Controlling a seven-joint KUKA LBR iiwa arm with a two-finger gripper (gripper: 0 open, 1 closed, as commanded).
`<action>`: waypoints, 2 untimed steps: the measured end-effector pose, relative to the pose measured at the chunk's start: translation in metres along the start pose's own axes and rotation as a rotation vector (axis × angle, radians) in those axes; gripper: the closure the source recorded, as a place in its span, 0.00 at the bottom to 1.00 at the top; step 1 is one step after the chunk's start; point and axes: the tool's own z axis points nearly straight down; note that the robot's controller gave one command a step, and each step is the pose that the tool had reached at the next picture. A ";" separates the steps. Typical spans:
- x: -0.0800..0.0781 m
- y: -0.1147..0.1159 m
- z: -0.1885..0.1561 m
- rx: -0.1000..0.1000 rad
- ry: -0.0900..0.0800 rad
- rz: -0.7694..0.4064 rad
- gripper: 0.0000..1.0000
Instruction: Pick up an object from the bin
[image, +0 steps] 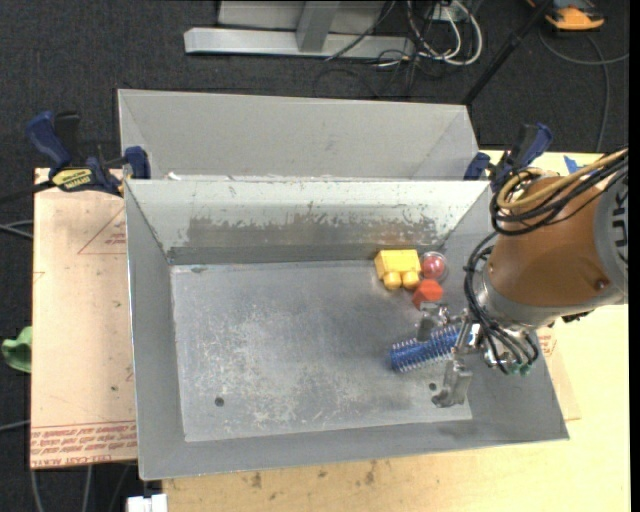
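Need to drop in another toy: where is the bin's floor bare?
Bare: the left and middle of the bin floor, from the left wall to the blue ridged piece. Crowded: the right, with a yellow block, clear ball and red piece by the back wall, and the gripper over the blue piece.

The blue ridged thing (418, 353) lies under the end effector (452, 378), right end hidden. The orange-covered arm (550, 265) masks part of the right wall of the bin (300, 220) and runs off the picture's right edge. That small pinkish ball (433, 265) is too small to name.
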 end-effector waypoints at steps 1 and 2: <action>-0.051 -0.024 0.093 0.002 -0.007 -0.457 0.00; -0.051 -0.023 0.091 0.002 -0.009 -0.459 1.00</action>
